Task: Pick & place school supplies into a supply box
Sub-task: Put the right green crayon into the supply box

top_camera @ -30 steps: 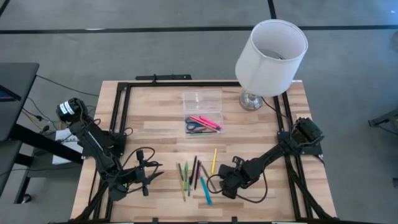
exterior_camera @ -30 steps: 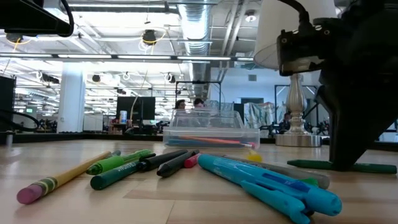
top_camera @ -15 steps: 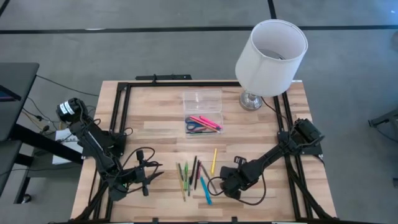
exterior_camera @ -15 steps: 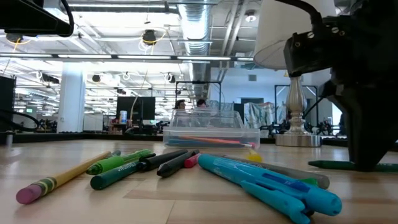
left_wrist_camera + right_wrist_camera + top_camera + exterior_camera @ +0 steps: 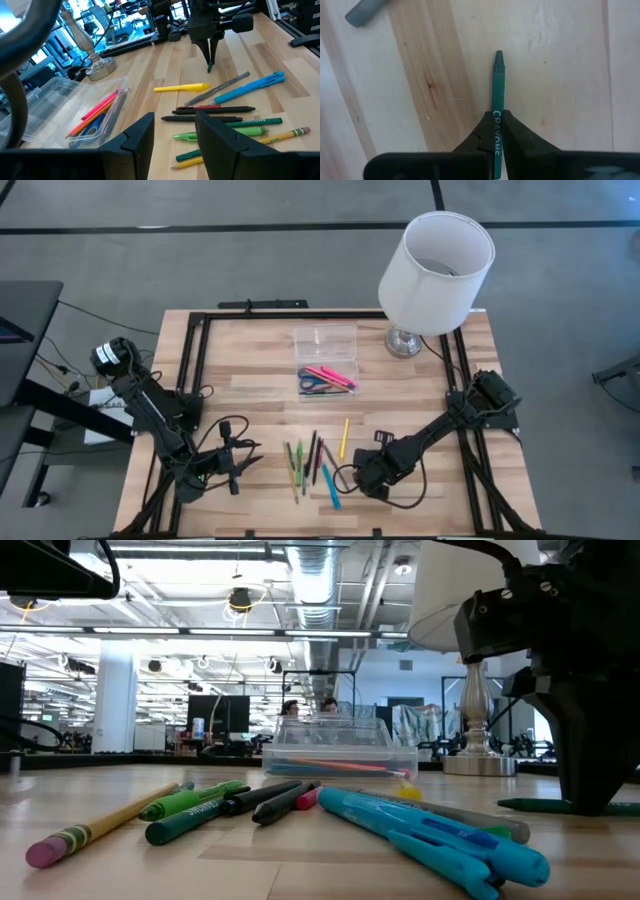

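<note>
Pinching a dark green crayon point(image 5: 496, 100) between its 2 closed fingers, the right gripper point(image 5: 366, 477) stands low over the wooden table point(image 5: 250, 350), at the near right end of the loose row of supplies; the right wrist view shows the crayon lying flat along the boards with its pointed tip ahead of the fingertips and the fingers point(image 5: 517, 132) pressed against both of its sides. In the left wrist view that gripper points straight down with the green tip at its lower end, just beyond a grey pen point(image 5: 220, 87) and a light blue pen point(image 5: 247, 89). The rest of the row lies between the 2 arms: a yellow marker point(image 5: 344, 437) set a little apart, then a red pen point(image 5: 212, 106), 2 black pens point(image 5: 207, 119), a dark green crayon-like stick point(image 5: 260, 121), a bright green marker point(image 5: 220, 133) and a yellow pencil point(image 5: 235, 148) with a pink eraser. Farther back, mid-table, the supply box point(image 5: 327, 377) holds pink markers point(image 5: 332, 375) and blue-handled scissors point(image 5: 312, 385); a clear lid point(image 5: 325, 341) lies flat just behind it, toward the white-shaded lamp point(image 5: 436, 268) at the far right corner. The left gripper point(image 5: 238, 465) waits near the table's near left edge, its 2 fingers point(image 5: 220, 135) parted with nothing between them, aimed across the row. In the low view, people show far off in the room behind the box.
</note>
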Motion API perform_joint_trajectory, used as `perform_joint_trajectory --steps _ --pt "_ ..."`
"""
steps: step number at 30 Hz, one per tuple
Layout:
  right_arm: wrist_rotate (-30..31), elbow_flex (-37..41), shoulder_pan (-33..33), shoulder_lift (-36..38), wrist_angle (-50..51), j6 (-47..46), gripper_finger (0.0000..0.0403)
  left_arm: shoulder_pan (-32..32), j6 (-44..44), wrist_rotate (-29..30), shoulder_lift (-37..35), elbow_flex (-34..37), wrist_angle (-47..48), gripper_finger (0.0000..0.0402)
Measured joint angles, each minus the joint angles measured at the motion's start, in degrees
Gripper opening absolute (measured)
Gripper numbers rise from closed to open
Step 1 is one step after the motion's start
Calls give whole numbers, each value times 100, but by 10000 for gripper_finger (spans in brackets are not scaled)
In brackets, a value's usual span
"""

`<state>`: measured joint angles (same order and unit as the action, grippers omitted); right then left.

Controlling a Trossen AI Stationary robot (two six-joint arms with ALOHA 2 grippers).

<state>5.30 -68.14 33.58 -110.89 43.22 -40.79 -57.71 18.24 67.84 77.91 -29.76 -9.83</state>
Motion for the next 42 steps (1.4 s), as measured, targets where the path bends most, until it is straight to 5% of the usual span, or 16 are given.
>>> perform_joint_trajectory --steps 42 --pt "-137 -134 5 19 283 93 1 0 55 4 0 0 7 139"
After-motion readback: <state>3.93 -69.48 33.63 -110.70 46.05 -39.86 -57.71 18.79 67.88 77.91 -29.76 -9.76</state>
